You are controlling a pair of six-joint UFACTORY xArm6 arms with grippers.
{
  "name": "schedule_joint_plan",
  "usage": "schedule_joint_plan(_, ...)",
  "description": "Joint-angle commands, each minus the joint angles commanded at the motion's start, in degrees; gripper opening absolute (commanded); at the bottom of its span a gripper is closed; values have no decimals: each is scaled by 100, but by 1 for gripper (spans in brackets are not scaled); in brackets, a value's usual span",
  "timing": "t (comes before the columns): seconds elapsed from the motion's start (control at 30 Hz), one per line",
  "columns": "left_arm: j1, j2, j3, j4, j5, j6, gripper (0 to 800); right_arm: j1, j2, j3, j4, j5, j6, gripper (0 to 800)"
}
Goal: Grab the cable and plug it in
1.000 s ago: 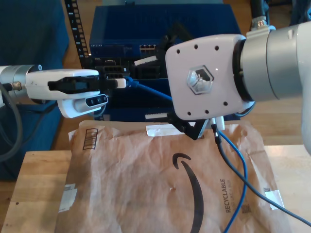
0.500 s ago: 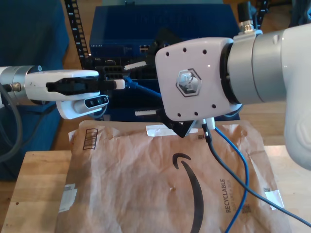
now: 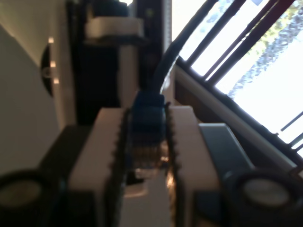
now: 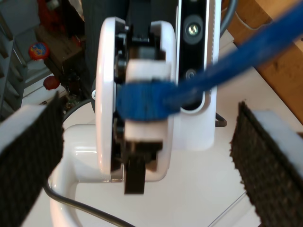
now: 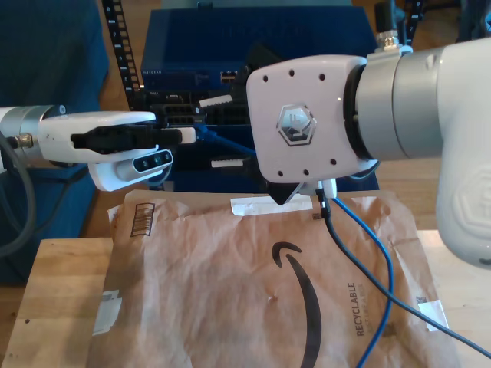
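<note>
My first gripper (image 3: 144, 156): clamped on the blue-booted plug (image 3: 147, 124) of the cable (image 5: 374, 276), the boot pinched between two white fingers (image 3: 106, 142) with the clear connector tip showing between the ribbed pads; in the exterior view it reaches in from that view's left, level with the front of the rack

My second gripper (image 4: 147, 142): jaws spread wide, dark pads (image 4: 265, 151) standing well apart on either side of the cable, touching nothing; it faces my first gripper head-on, and the plug sits between the other's fingers in its line of sight

The cable: runs from the held plug across the front of the blue network switch (image 5: 207, 46), passes behind the big white arm housing (image 5: 307, 123), then drops in a loop over the brown paper mailer (image 5: 230, 299) toward the exterior view's lower right, beside a thicker dark grey cable (image 5: 360, 268)

The target: a row of ports (image 5: 229, 76) on the switch face, above and to the exterior view's right of the held plug; which port is meant cannot be told

Step in hand: by the look of it, grabbing is done and a handover or regrasp is being set up ahead of insertion

Next move, as judged: either close the open jaws on the cable just behind the boot, or steer the plug tip squarely at a port; alignment looks the hard part
</note>
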Motion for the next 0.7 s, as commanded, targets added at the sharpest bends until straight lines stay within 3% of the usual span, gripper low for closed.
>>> schedule_joint_plan(0.07, 0, 0, 0, 0, 0, 9, 8, -9, 44, 0, -9, 0, 0, 466)
schedule_joint_plan(0.27, -9, 18, 0, 0, -9, 18, 8, 0, 44, 0, -9, 0, 9, 464)
schedule_joint_plan(0.37, -18, 149, -35, 0, 0, 79, 8, 18, 35, 0, -9, 0, 9, 459)
schedule_joint_plan(0.5, -18, 158, -35, -44, 18, 79, 13, 35, 35, 0, -9, 0, 9, 388)
schedule_joint_plan(0.7, -18, 167, -26, -132, 123, 79, 13, 44, 35, 0, -9, 0, 9, 364)
